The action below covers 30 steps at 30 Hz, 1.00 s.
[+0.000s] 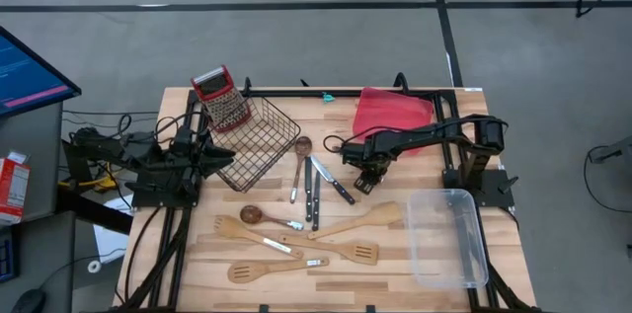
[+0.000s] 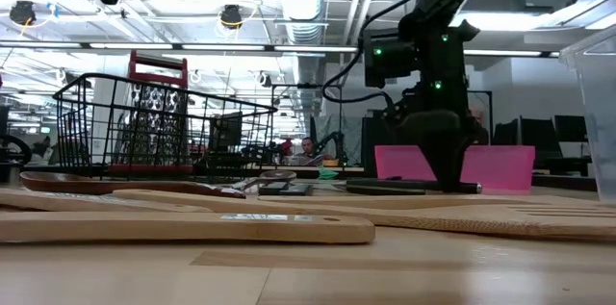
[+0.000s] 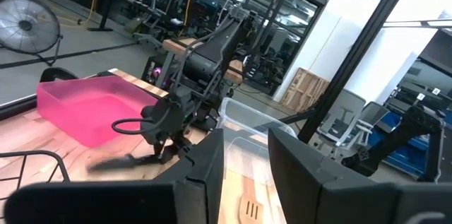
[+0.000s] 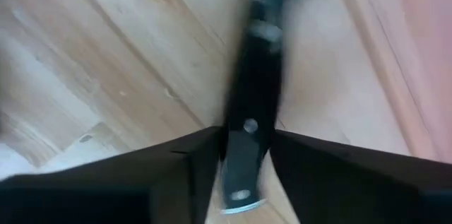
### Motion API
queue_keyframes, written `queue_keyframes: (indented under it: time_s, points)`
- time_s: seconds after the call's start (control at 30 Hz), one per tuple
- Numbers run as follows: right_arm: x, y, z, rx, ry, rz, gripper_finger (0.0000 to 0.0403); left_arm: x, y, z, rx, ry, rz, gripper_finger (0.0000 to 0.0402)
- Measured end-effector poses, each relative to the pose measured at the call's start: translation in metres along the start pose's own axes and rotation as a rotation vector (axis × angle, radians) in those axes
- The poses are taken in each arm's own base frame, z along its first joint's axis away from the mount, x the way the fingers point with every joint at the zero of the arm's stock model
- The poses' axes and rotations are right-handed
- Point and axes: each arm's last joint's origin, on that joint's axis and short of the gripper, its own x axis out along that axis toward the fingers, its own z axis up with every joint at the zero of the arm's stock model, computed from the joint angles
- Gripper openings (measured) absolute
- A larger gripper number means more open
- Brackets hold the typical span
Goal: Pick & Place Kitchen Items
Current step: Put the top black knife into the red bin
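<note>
- Right gripper (image 1: 363, 181) is down at the table near the middle, just in front of the red tray (image 1: 393, 111); in its wrist view the black knife handle (image 4: 248, 111) lies between the two fingers (image 4: 176, 174), which stand close against both its sides; I read this as closing on the handle, though a firm clamp cannot be confirmed.
- The knife (image 1: 337, 186) lies flat on the wooden table (image 1: 395, 273), angled, beside three other black-handled knives (image 1: 312, 195); the low view shows the gripper standing upright over it.
- Left gripper (image 1: 222, 160) waits at the left edge next to the black wire basket (image 1: 259, 145); fingers (image 3: 205, 174) part open with a gap, holding nothing.
- Other items untouched: wooden spatulas (image 1: 341, 251) and spoons (image 1: 272, 271) toward the front edge; dark-bowled spoon (image 1: 254, 215); the clear plastic bin (image 1: 446, 237) sits at the front right.
- Judgement, step in hand: secure the handle before lifting; keep the grip across the handle's width near its middle so the blade does not droop; lift straight up to avoid dragging the neighbouring knives.
- Risk: a thin, smooth handle may rotate in the fingers; a slow lift would show that early.
</note>
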Motion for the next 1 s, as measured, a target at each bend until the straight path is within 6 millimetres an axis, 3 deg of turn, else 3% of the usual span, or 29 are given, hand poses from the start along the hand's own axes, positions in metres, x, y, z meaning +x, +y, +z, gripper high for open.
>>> queue_keyframes:
  time_s: [0.1,0.4,0.63,1.0]
  points:
    - [0.0,0.0,0.0,0.007,-0.002,-0.001,0.0095,0.0,0.0,0.0,0.001,0.0,0.001,0.0095]
    - [-0.011,0.004,-0.001,0.019,-0.041,0.011,0.0095,0.0,0.0,0.0,0.001,-0.001,0.001,0.0095]
    - [-0.053,0.001,-0.003,0.057,-0.184,0.089,0.0095,0.0,0.0,0.0,0.0,-0.001,0.001,0.0095]
    - [-0.144,-0.016,-0.037,0.143,-0.54,0.327,0.0095,0.0,0.0,0.0,-0.001,-0.005,0.009,0.0095]
